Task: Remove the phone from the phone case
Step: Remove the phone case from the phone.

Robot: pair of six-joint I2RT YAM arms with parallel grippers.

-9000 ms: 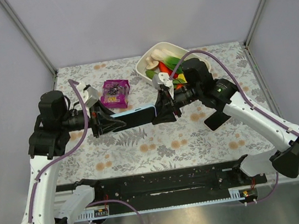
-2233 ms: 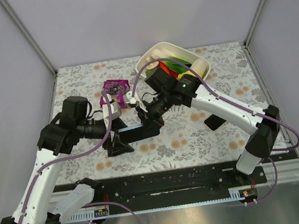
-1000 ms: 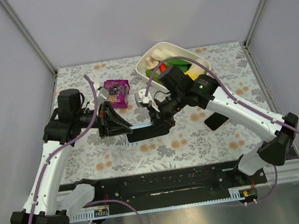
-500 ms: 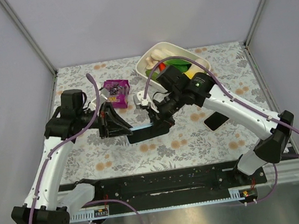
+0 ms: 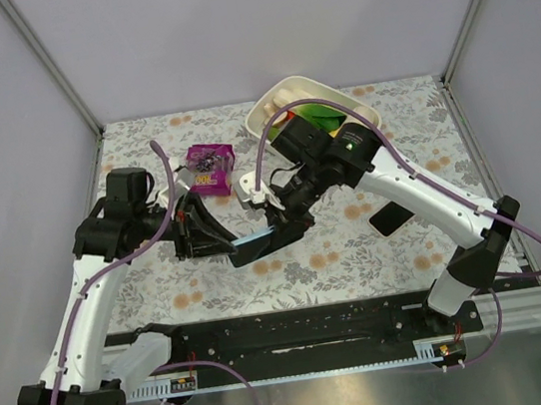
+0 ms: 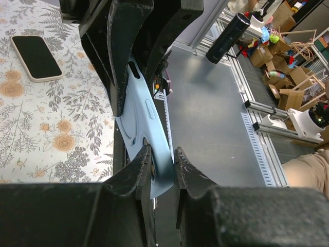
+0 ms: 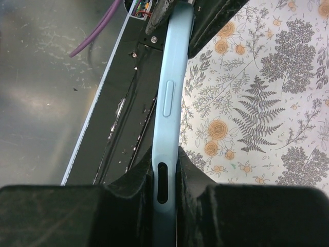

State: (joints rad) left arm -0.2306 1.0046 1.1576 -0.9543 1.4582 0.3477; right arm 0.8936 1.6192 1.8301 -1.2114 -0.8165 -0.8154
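A light blue phone case (image 5: pixel 253 236) hangs edge-up above the table, held between both grippers. A dark face under its blue rim looks like the phone (image 5: pixel 260 249). My left gripper (image 5: pixel 226 247) is shut on the case's left end, and the blue case (image 6: pixel 140 110) bows away from its fingertips (image 6: pixel 143 160). My right gripper (image 5: pixel 280 229) is shut on the right end. In the right wrist view the case (image 7: pixel 172 98) runs straight out from the gripper (image 7: pixel 164 170), with a side button and a slot showing.
A second, black-screened phone with a beige rim (image 5: pixel 391 217) lies flat on the floral cloth at right (image 6: pixel 36 57). A purple box (image 5: pixel 208 166) and a white tub (image 5: pixel 286 86) of colourful items stand at the back. The black base rail (image 5: pixel 289 336) runs along the near edge.
The case has tilted, its left end dropping towards the near edge. The right wrist has swung a little back and left. Both grippers keep their hold.
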